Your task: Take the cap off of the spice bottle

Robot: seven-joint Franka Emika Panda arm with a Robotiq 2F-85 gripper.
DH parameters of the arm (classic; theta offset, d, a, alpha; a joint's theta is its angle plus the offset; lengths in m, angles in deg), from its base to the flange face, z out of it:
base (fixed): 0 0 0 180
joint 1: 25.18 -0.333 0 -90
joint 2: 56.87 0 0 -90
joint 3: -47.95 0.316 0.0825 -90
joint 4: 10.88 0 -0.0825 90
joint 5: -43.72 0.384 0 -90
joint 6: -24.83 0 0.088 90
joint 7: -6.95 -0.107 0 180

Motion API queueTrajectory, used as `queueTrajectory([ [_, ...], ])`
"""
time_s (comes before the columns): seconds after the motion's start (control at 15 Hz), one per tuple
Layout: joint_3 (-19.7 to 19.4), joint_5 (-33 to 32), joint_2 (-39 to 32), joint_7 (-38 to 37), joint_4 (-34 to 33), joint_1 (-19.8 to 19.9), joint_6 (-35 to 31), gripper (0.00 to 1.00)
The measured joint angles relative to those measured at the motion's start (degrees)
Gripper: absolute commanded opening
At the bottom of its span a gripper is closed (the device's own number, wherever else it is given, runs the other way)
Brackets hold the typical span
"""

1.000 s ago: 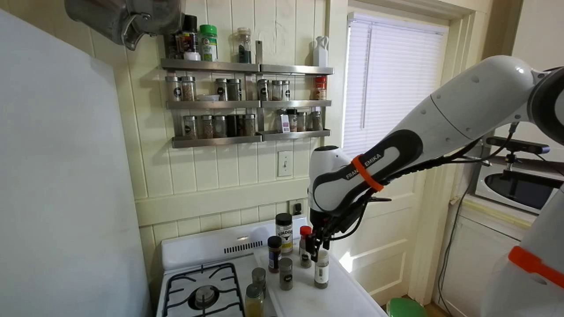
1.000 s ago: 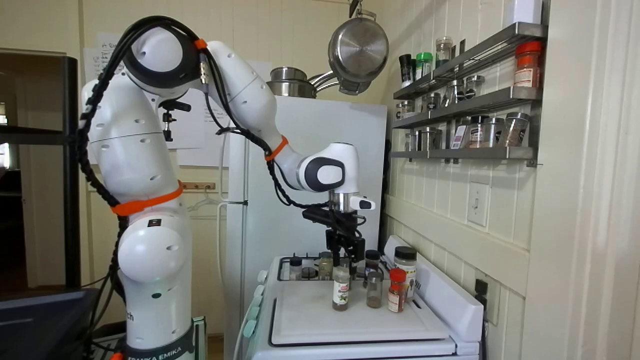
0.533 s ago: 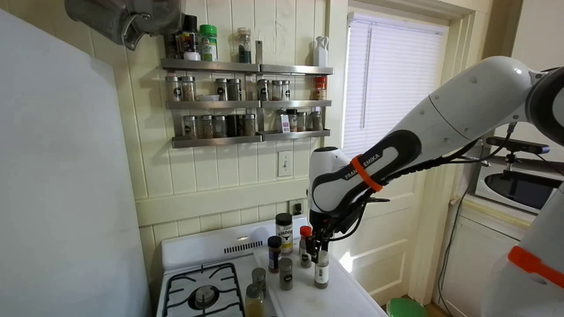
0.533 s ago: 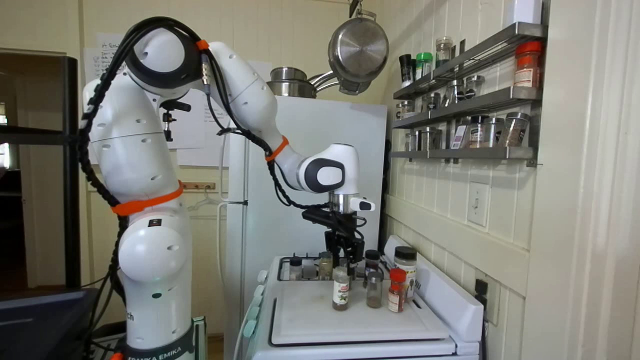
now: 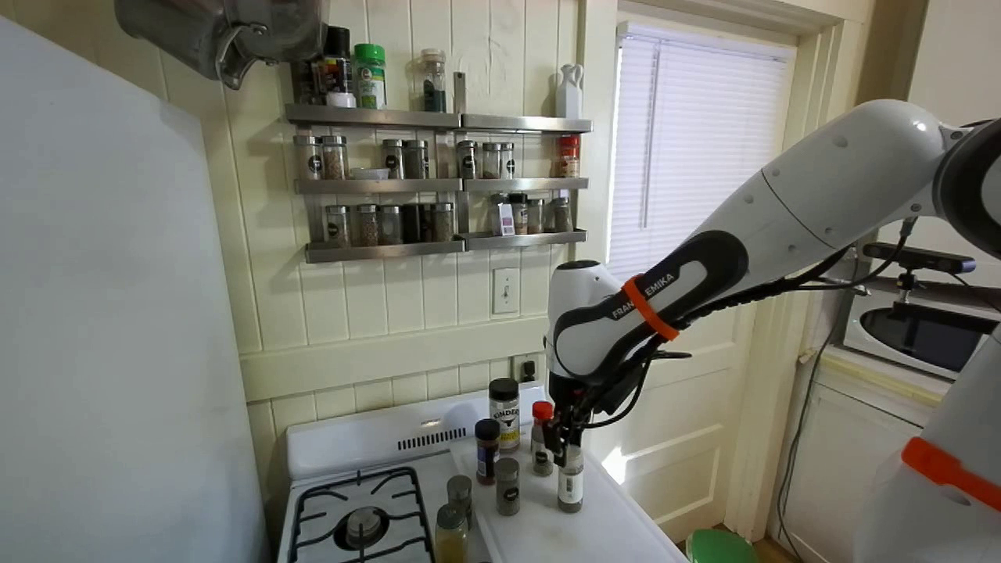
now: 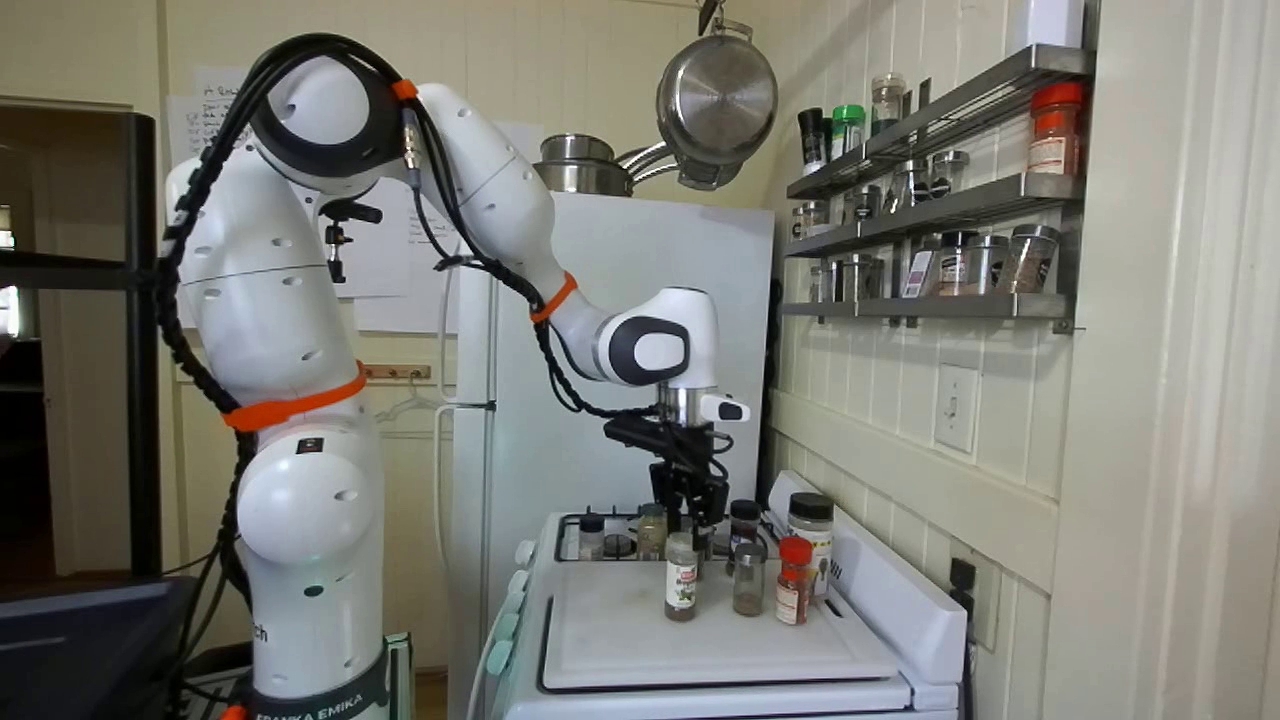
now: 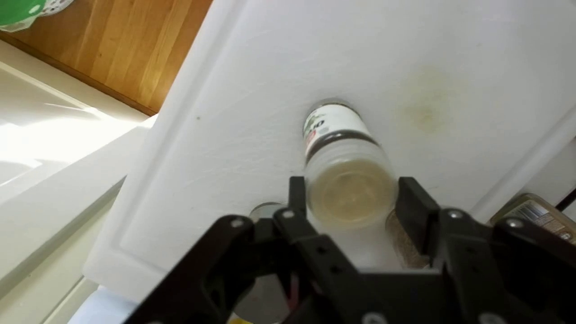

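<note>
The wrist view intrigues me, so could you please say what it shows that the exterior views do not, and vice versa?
Only the wrist view gives a close look down onto the round top of the cap. Only the exterior views show the wall shelves, the refrigerator and the light switch. All views share the claw, the spice bottle and the white board under it.

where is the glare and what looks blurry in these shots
Wrist view: glare washes out part of the door, and the cap and fingers look soft; in an exterior view: the blinds glow and a small bright patch shows low on the door; in an exterior view: pale highlights on the hanging pot.
</note>
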Motion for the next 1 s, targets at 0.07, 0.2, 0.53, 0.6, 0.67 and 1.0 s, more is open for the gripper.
queueTrajectory([
  [0.07, 0.00, -0.01, 0.02, 0.00, 0.00, 0.00, 0.00, 0.52],
  [0.2, 0.01, -0.04, 0.10, 0.00, 0.00, 0.00, 0.00, 0.46],
  [0.53, 0.12, -0.18, 0.69, 0.00, -0.01, -0.01, 0.00, 0.39],
  [0.6, 0.17, -0.24, 0.90, 0.00, -0.01, -0.02, 0.00, 0.35],
  [0.67, 0.22, -0.26, 1.10, 0.00, -0.01, -0.03, 0.00, 0.29],
  [1.0, 0.38, -0.30, 2.03, 0.00, -0.01, -0.05, 0.00, 0.24],
])
